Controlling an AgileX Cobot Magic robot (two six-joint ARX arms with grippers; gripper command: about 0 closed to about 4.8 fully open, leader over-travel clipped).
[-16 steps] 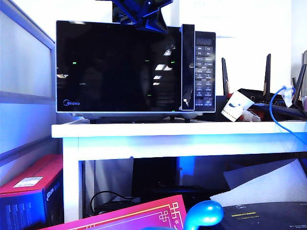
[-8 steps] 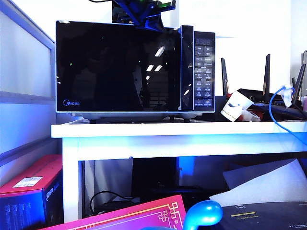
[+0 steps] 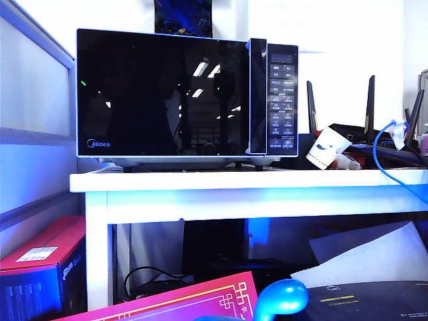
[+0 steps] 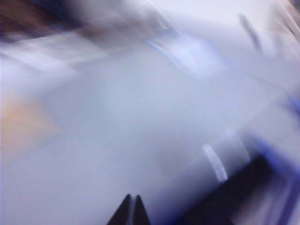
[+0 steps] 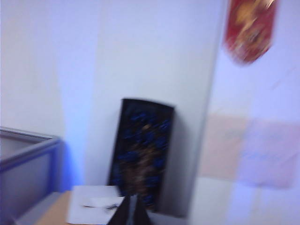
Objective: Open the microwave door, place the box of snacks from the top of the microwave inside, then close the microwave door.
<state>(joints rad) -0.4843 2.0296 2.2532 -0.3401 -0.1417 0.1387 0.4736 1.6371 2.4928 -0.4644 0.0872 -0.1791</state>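
The black Midea microwave (image 3: 187, 93) stands on the white table (image 3: 247, 180). Its glossy microwave door (image 3: 160, 93) looks flush with the button panel (image 3: 282, 100). Neither gripper shows in the exterior view. The left wrist view is heavily blurred. In it my left gripper (image 4: 132, 200) is shut and empty over a pale surface. My right gripper (image 5: 132, 200) is shut and empty too. Just beyond it lies a low whitish box (image 5: 93, 204), blurred, probably the box of snacks. A tall dark box of blue-wrapped pieces (image 5: 143, 150) leans on the wall behind it.
The same dark box (image 3: 182, 17) pokes up above the microwave top. To the right of the microwave on the table are a paper cup (image 3: 325, 148), a black router with antennas (image 3: 368, 127) and a blue cable (image 3: 384, 157). Boxes lie under the table.
The blue arm part that hung over the microwave's top edge has gone up out of the exterior view. Reflections on the door glass have shifted.
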